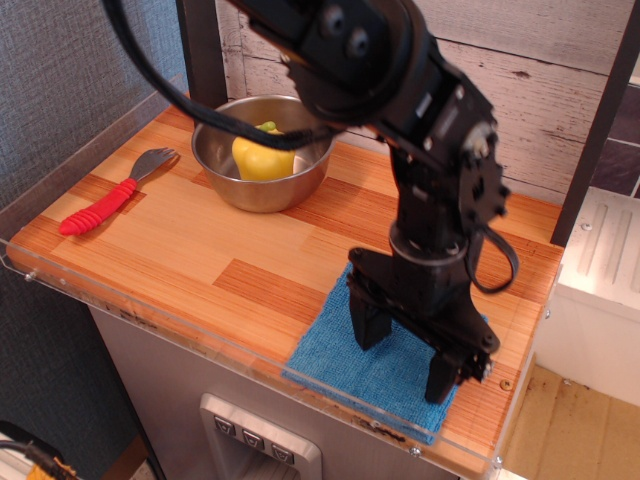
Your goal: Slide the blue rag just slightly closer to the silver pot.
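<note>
The blue rag (335,355) lies flat at the front right corner of the wooden tabletop (180,240), its near edge close to the clear lip there. It sits well apart from the silver pot (262,152), which stands at the back left and holds a yellow pepper (262,158). The bare strip of wood between them gives the cloth free room to travel.

The gripper (405,355) stands over the middle of the rag with its jaws spread wide apart, both tips down at the cloth; whether they press into it cannot be told from this angle. The spread stance suits a push or drag better than a pinch, since two separated contact points should keep a limp cloth from bunching or twisting. A short pull toward the pot is probably all that is needed.

A red-handled spork (112,195) lies at the far left, away from the likely path.
</note>
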Motion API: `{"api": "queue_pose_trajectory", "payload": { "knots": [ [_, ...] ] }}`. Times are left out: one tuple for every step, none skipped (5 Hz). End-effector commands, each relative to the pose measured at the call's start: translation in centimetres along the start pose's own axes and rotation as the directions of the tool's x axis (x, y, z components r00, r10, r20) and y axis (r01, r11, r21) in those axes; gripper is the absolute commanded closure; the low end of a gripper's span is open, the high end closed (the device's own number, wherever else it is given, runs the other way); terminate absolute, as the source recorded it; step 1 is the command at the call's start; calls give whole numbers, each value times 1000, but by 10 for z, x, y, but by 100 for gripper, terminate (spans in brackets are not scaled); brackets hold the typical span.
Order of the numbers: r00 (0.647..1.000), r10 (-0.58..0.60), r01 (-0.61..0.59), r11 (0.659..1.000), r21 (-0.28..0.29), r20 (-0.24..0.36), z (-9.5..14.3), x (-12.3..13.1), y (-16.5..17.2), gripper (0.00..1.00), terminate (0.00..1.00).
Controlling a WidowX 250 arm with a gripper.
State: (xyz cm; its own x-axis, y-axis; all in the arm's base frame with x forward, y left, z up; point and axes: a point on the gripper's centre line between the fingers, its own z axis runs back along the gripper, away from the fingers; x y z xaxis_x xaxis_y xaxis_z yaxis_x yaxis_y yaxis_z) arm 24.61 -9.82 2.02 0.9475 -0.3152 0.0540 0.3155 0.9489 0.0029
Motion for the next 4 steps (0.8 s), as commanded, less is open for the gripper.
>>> {"api": "queue_pose_trajectory", "payload": {
  "knots": [
    [998,9,-12,998,63,57,19,-12,13,0,0],
    [998,61,-61,997,39,22,6,-22,27,0,0],
    [996,85,-85,996,9,-20,-7,-30,38,0,0],
    [992,122,-122,992,-30,-19,-8,-32,48,0,0]
  ]
}}
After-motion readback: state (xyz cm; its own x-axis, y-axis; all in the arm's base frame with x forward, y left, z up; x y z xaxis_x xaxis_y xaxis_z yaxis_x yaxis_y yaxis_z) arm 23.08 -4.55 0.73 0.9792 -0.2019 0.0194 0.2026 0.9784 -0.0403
